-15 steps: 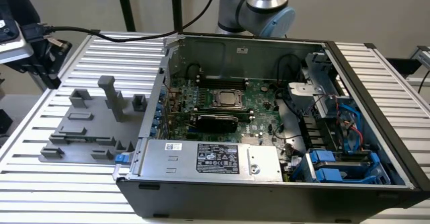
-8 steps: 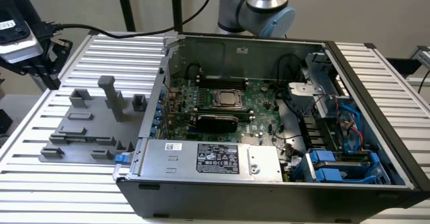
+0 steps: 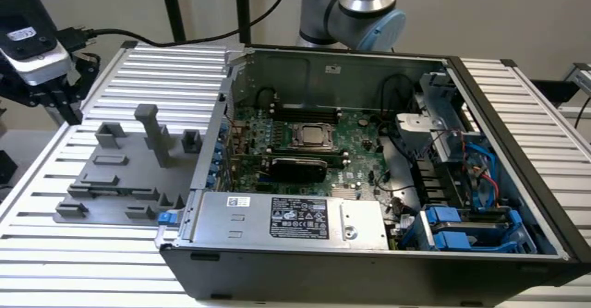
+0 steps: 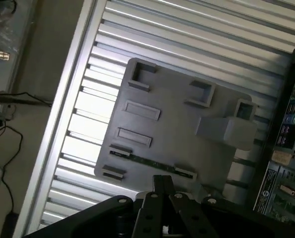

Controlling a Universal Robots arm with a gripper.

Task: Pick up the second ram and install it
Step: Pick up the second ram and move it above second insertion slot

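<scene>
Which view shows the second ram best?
The wrist view: the second ram lies as a thin green strip in the grey fixture. The exterior view shows that fixture, but the stick is too slim to tell there.

– Your table (image 3: 517,107) is ribbed bare metal, silvery with a soft sheen.
– And the fixture (image 4: 177,129)?
– Matt grey plastic, smooth, as you see it. Your ram (image 4: 152,162) is a dull green circuit-board strip.
– The case (image 3: 369,273)?
– You get a dark matt shell outside, bare grey sheet metal inside. The power supply (image 3: 221,218) is bright, smooth metal with a white printed label (image 3: 300,218). Your gripper (image 4: 162,179) is matt black.
</scene>
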